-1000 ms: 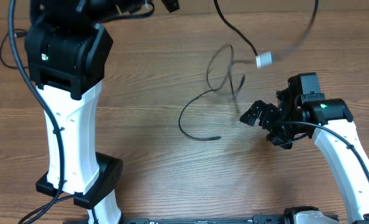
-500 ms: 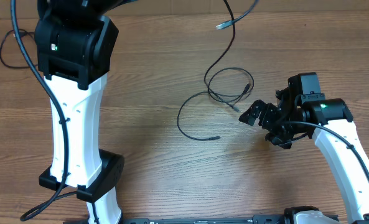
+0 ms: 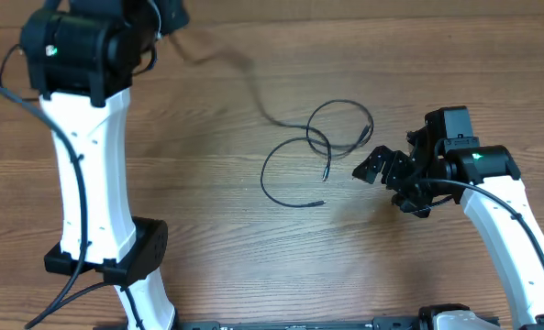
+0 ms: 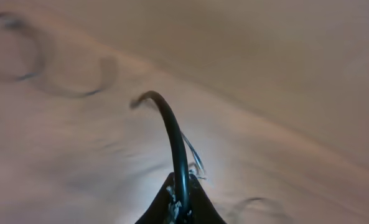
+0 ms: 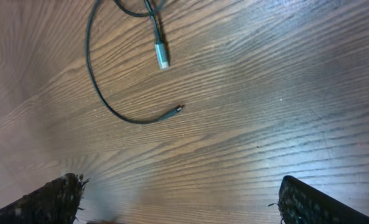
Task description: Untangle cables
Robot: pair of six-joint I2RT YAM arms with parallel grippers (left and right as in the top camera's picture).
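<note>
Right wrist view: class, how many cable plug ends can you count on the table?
2. A silver-tipped plug near the top centre; a smaller dark plug below it, ending the long curved cable. More ends may lie outside this view.

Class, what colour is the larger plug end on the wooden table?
The plug end is silver, its cable black; clearest in the right wrist view.

cables (image 5: 161, 55) on wood tbl (image 5: 265, 93), jaws wide apart

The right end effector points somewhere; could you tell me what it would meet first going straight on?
Likely the bare wooden table first; the thin black cable's loose plug end lies just beyond, though depth is unclear.
</note>
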